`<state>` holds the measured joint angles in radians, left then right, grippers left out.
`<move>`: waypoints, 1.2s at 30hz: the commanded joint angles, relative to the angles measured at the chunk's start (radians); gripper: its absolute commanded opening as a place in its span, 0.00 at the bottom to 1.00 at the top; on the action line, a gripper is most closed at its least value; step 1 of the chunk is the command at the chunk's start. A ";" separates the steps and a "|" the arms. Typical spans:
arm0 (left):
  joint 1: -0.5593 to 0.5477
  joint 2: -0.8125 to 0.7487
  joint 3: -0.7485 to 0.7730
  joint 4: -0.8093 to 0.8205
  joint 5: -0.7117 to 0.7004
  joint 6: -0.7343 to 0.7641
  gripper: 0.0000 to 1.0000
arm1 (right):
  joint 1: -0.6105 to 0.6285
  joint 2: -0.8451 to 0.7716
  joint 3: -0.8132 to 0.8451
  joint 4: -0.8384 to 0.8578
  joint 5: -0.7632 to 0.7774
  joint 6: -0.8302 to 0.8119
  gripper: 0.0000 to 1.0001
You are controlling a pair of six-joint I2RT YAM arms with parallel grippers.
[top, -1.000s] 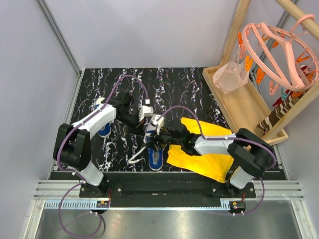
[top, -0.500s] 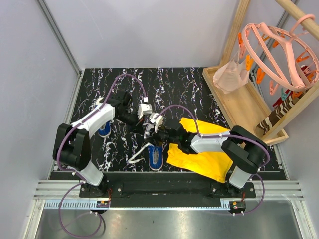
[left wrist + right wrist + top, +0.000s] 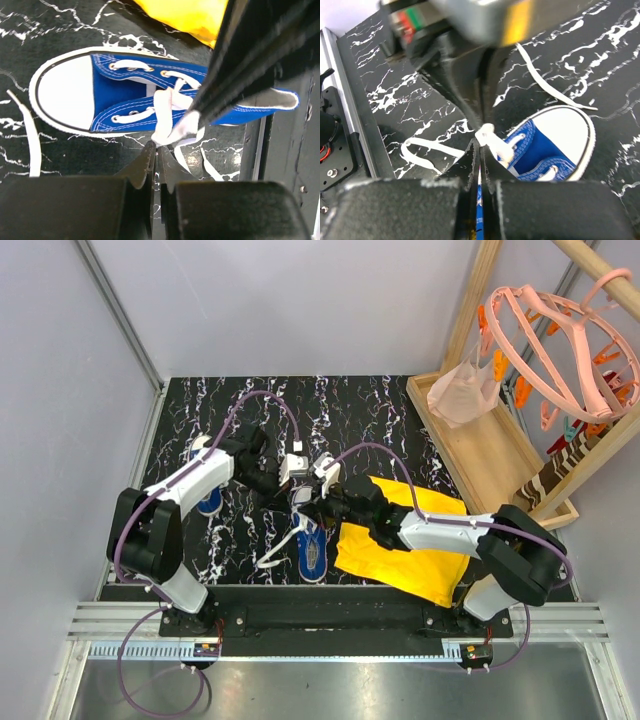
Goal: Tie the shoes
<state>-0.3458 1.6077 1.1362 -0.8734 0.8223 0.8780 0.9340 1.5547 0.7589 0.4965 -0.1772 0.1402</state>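
A yellow cloth (image 3: 400,545) lies just right of the near shoe (image 3: 125,95), with a wooden rack (image 3: 480,455) well beyond it. The left arm (image 3: 195,480) partly covers the second shoe (image 3: 208,498). The left gripper (image 3: 156,149) and right gripper (image 3: 479,147) meet over the near shoe, each with fingers pressed together, pinching the white lace (image 3: 161,112). That shoe lies by the table's (image 3: 380,405) near edge, blue, white-capped, its laces loose.

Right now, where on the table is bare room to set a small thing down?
The far strip of the table, between back wall and wooden tray, is bare. Crowded: the middle, around the near shoe, its loose lace and the yellow cloth.
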 commanded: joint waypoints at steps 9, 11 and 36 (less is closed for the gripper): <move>-0.010 -0.040 -0.059 -0.033 -0.046 0.150 0.06 | -0.031 -0.077 -0.073 -0.016 0.048 0.025 0.00; -0.010 -0.055 -0.073 -0.032 -0.048 0.179 0.07 | -0.031 -0.084 -0.085 -0.021 0.048 0.025 0.00; 0.018 0.058 -0.016 -0.019 -0.069 -0.048 0.00 | 0.012 -0.142 0.008 -0.265 -0.479 -0.404 0.69</move>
<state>-0.3370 1.6398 1.0748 -0.8814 0.7216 0.8841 0.9070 1.2938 0.6704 0.2928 -0.4782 -0.1551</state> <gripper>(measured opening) 0.004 0.689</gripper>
